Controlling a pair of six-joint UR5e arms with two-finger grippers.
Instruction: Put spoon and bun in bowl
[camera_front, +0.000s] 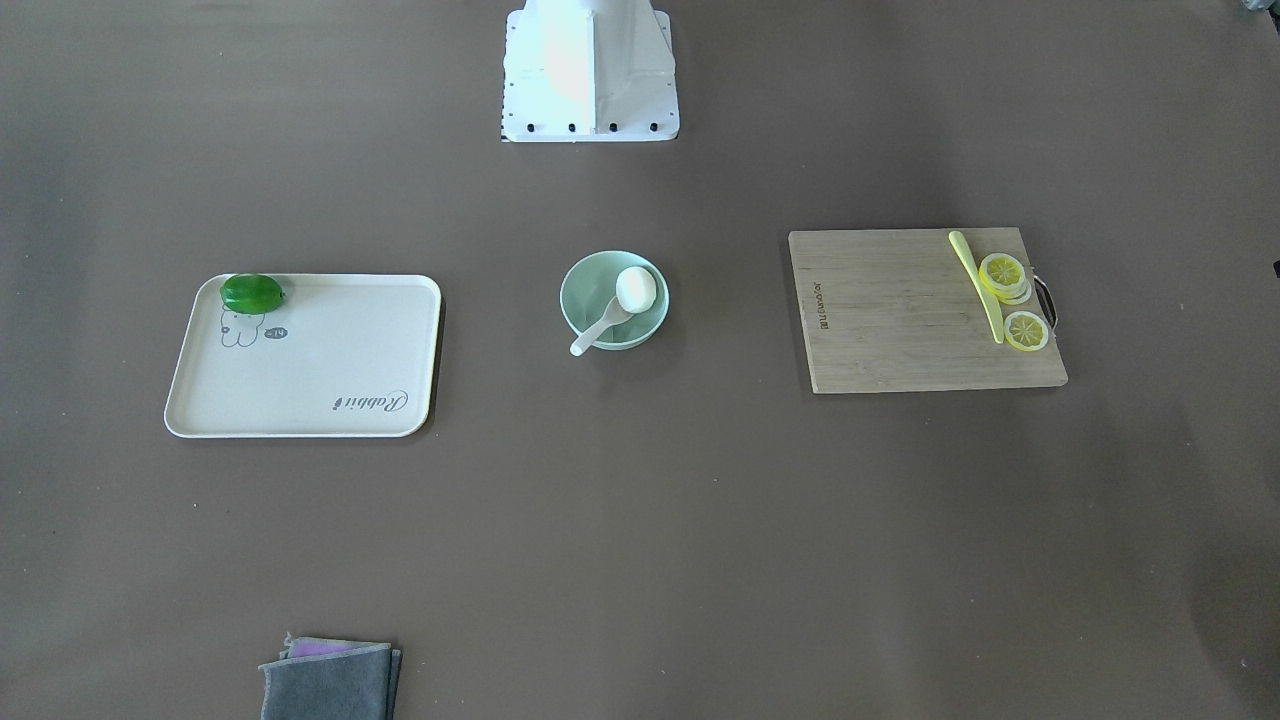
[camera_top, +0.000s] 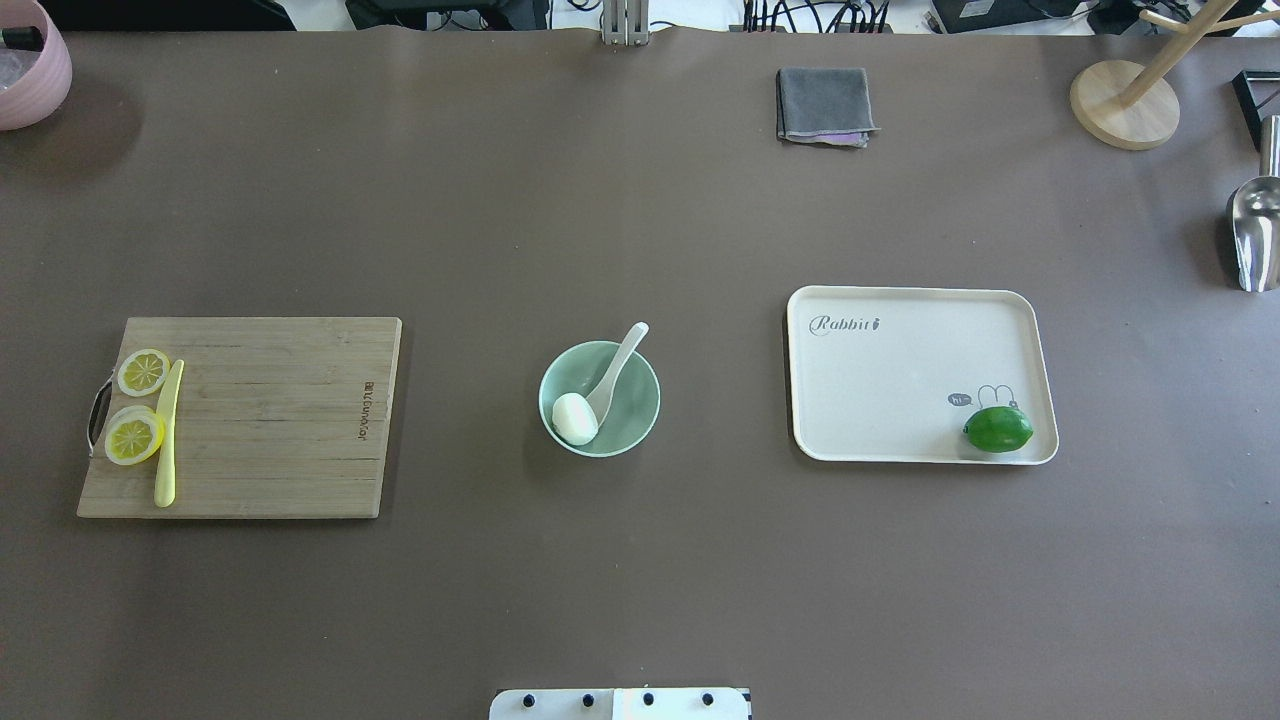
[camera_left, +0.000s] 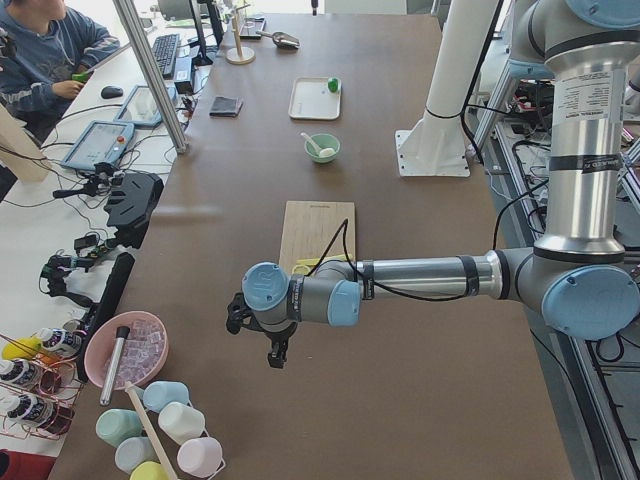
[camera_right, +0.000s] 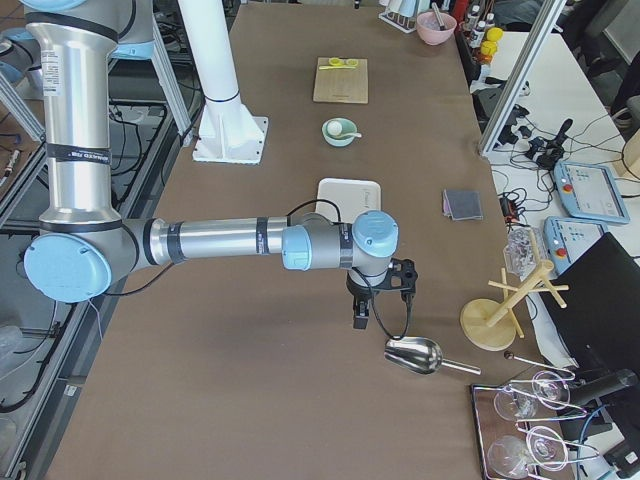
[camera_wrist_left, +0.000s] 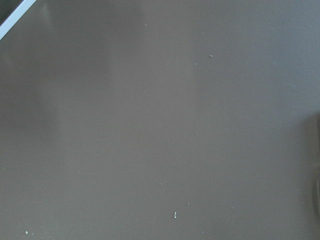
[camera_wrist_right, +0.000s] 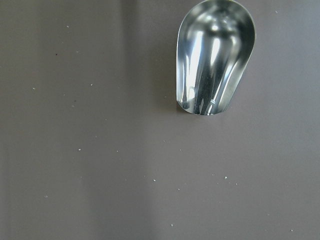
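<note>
Found spoon (camera_top: 617, 368) and bun (camera_top: 574, 418) resting inside bowl (camera_top: 638, 408), well apart from left gripper (camera_left: 276, 354) and right gripper (camera_right: 360, 320); both grippers were open.

brown table (camera_top: 640, 230) | on it: bowl (camera_top: 641, 410) | tray (camera_top: 900, 380) | cutting board (camera_top: 270, 420) | grey cloth (camera_top: 822, 103) | metal scoop (camera_top: 1255, 225)

Opposed overhead and front views, bowl (camera_top: 636, 400) central in both.
</note>
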